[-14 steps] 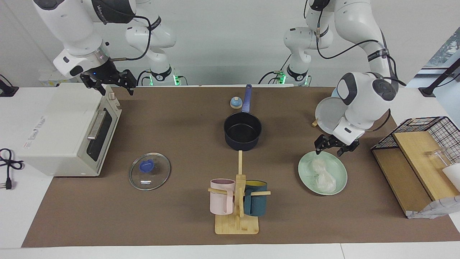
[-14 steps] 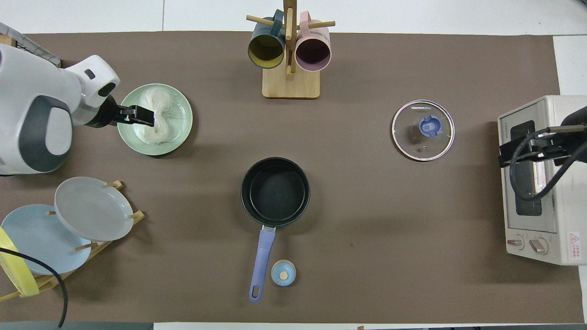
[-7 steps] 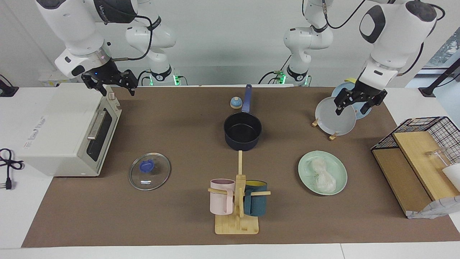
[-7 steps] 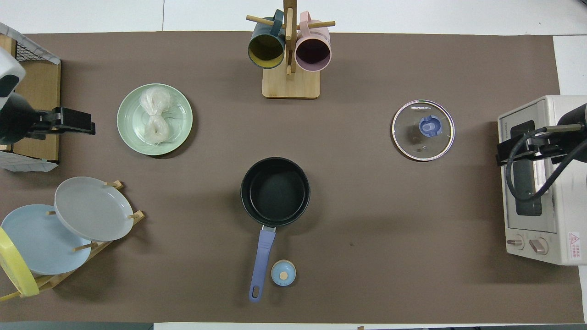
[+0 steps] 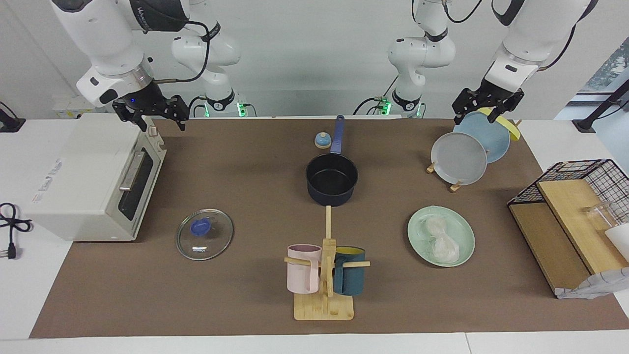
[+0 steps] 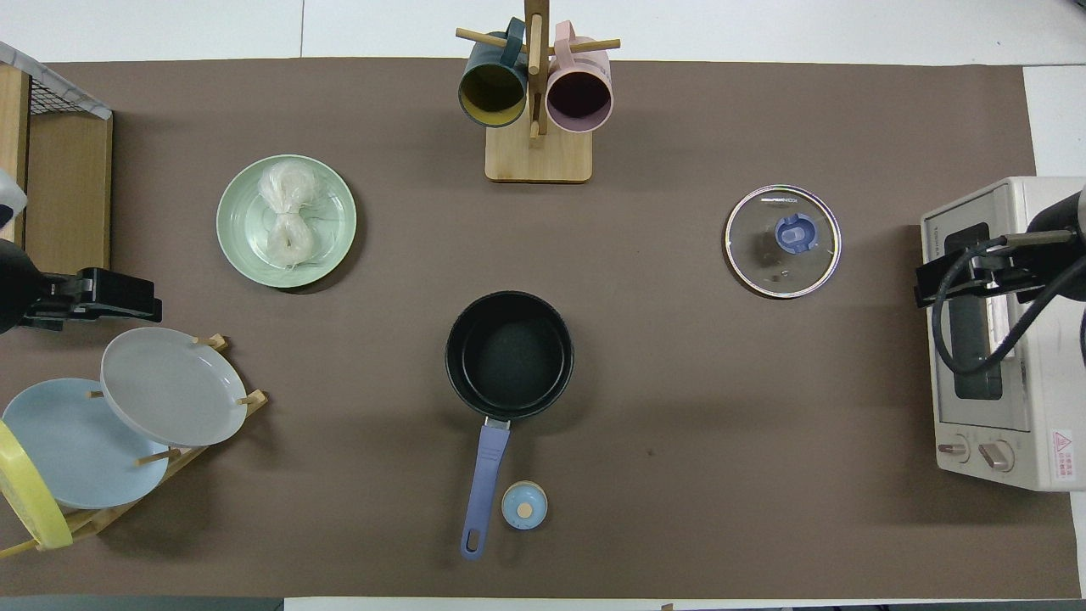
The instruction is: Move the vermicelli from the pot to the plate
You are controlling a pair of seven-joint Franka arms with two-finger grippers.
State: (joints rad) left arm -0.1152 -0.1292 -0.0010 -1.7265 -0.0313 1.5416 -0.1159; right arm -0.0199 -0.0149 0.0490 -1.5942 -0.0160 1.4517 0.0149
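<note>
The vermicelli (image 5: pixel 441 239) lies as a whitish two-lobed bundle on the mint-green plate (image 5: pixel 462 223), toward the left arm's end of the table. It also shows in the overhead view (image 6: pixel 287 216) on the plate (image 6: pixel 242 233). The dark navy pot (image 5: pixel 331 178) stands mid-table with its black inside bare (image 6: pixel 509 355) and its blue handle toward the robots. My left gripper (image 5: pixel 480 114) is open and empty, high over the plate rack, well clear of the plate; it also shows in the overhead view (image 6: pixel 144 297). My right gripper (image 5: pixel 162 123) is open over the toaster oven's corner and waits there (image 6: pixel 925 288).
A glass lid (image 5: pixel 205 240) lies near the toaster oven (image 5: pixel 88 177). A wooden mug rack (image 5: pixel 324 275) with two mugs stands at the table's edge farthest from the robots. A grey plate (image 5: pixel 458 158) and a light blue plate (image 5: pixel 491 137) lean in a rack. A wire basket (image 5: pixel 570 211) stands at the left arm's end.
My left gripper rose from just above the mint plate and drew back toward the robots, over the plate rack. The vermicelli stayed on the plate. The right arm barely moved.
</note>
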